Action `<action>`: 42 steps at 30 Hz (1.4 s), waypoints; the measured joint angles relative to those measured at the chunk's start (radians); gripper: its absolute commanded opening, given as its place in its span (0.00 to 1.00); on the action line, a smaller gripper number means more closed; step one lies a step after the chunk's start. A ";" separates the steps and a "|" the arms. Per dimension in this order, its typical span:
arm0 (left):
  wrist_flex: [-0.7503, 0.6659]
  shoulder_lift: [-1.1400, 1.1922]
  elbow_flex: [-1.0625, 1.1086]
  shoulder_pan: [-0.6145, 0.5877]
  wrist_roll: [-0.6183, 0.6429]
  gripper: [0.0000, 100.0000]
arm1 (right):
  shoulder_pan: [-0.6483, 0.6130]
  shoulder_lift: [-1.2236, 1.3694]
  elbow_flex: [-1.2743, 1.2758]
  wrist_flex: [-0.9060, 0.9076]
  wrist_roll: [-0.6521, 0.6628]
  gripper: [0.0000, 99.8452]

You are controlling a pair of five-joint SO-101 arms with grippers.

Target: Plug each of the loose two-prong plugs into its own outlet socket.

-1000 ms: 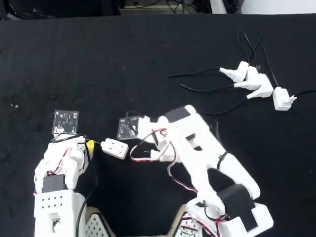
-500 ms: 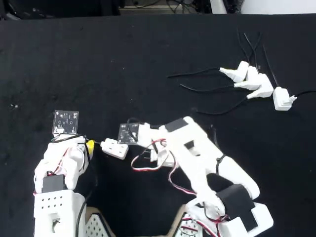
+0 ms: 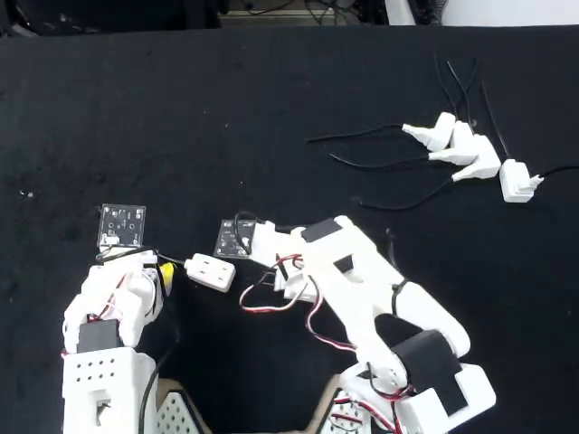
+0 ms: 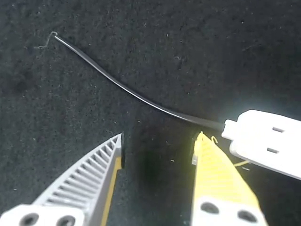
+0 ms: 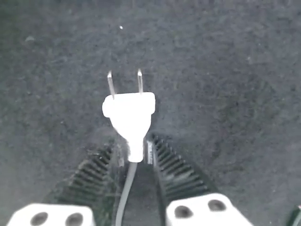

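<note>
Shifted toward the gaping left pincer [image 4: 157, 141], the right pincer [image 5: 135, 143] clamps the plug [image 5: 129, 110] by its tail; the outlet socket [image 4: 265, 141] lies just beside the left's yellow finger [image 4: 216, 174].

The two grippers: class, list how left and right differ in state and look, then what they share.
The left gripper has open jaws with nothing between; the right gripper has jaws shut on a white plug. The left gripper has one yellow jaw and one grey; the right gripper's are both dark. Both are over the black table.
</note>
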 measured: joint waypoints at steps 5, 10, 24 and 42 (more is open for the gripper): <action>0.000 0.000 0.000 0.000 0.000 0.25 | -0.002 0.002 0.005 -0.012 -0.021 0.18; 0.000 0.000 0.000 0.000 0.000 0.25 | -0.012 0.009 -0.006 -0.003 -0.031 0.21; 0.000 0.000 0.000 0.000 0.000 0.25 | -0.003 0.006 -0.003 -0.005 -0.028 0.01; 0.097 0.000 -0.018 0.046 -0.075 0.25 | 0.074 -0.353 -0.100 0.144 -0.239 0.01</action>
